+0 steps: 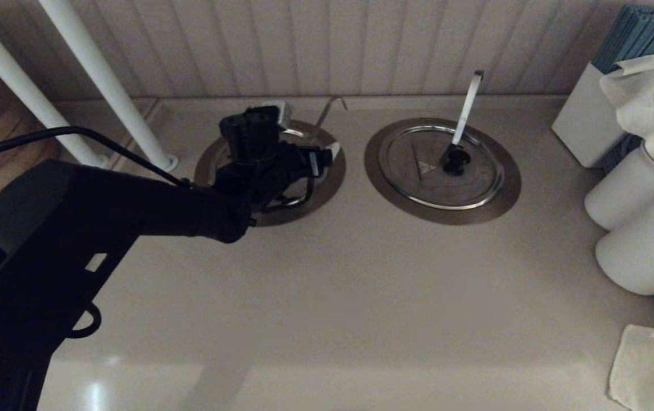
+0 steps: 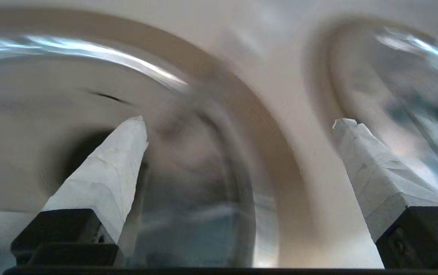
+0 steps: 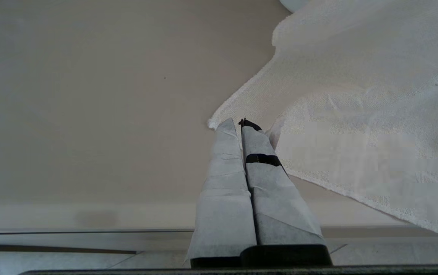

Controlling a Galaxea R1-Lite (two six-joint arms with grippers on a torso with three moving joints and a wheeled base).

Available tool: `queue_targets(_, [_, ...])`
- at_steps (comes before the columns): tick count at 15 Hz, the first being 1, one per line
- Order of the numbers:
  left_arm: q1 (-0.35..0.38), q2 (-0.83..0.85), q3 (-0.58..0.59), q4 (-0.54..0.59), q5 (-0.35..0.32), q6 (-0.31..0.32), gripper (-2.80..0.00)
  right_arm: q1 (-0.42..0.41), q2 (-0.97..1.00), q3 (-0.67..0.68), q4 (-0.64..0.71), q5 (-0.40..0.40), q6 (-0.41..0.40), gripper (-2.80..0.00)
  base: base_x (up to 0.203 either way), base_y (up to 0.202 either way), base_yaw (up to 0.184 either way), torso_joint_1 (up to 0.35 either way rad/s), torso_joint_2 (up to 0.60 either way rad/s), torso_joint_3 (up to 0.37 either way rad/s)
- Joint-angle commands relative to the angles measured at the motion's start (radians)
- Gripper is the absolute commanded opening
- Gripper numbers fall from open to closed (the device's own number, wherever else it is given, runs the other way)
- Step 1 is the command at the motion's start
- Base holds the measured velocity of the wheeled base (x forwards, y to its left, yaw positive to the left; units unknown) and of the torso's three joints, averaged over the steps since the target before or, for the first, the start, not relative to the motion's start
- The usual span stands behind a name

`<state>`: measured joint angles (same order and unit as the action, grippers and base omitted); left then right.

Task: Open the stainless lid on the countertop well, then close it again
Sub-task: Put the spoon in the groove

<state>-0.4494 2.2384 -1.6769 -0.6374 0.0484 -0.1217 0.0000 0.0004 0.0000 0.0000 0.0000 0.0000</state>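
Hovering over the left countertop well [image 1: 207,165], the left gripper [image 2: 238,126] spreads its fingers [image 2: 108,172] apart above the stainless lid [image 2: 51,114]; the right gripper [image 3: 240,124] keeps fingers together beside a cloth [image 3: 356,114].

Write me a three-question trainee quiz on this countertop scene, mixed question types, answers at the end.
1. True or false: the left gripper is open above the left countertop well.
2. Multiple choice: what sits on the right-hand well? A) nothing B) a stainless lid with a black knob C) a towel
3. Fill in: the right gripper, fingers pressed together, hangs over the counter by a white ____.

Key: 1 true; 2 B; 3 cloth.
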Motion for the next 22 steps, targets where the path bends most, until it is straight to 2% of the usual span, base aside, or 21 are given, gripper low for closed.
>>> queue_targets(1, [0.004,0.047,-0.027,0.002,0.009,0.010,0.00,0.000,0.001,0.000,0.000,0.000,0.000,-2.80,0.000,0.000,0.000,0.000,0.00,0.000])
queue_targets(5, [0.016,0.098,-0.098,0.001,0.085,0.051,0.00,0.000,0.001,0.000,0.000,0.000,0.000,-2.80,0.000,0.000,0.000,0.000,0.00,0.000])
queue_targets(11, [0.021,0.132,-0.161,0.001,0.113,0.050,0.00,0.000,0.001,0.000,0.000,0.000,0.000,-2.80,0.000,0.000,0.000,0.000,0.00,0.000])
queue_targets(17, [0.021,0.106,-0.175,-0.008,0.136,0.044,0.00,0.000,0.001,0.000,0.000,0.000,0.000,-2.80,0.000,0.000,0.000,0.000,0.00,0.000])
queue_targets(19, [0.020,0.099,-0.170,-0.105,0.136,0.046,0.00,0.000,0.001,0.000,0.000,0.000,0.000,-2.80,0.000,0.000,0.000,0.000,0.00,0.000])
queue_targets(22, [0.020,0.100,-0.174,-0.110,0.136,0.047,0.00,0.002,0.001,0.000,0.000,0.000,0.000,-2.80,0.000,0.000,0.000,0.000,0.00,0.000])
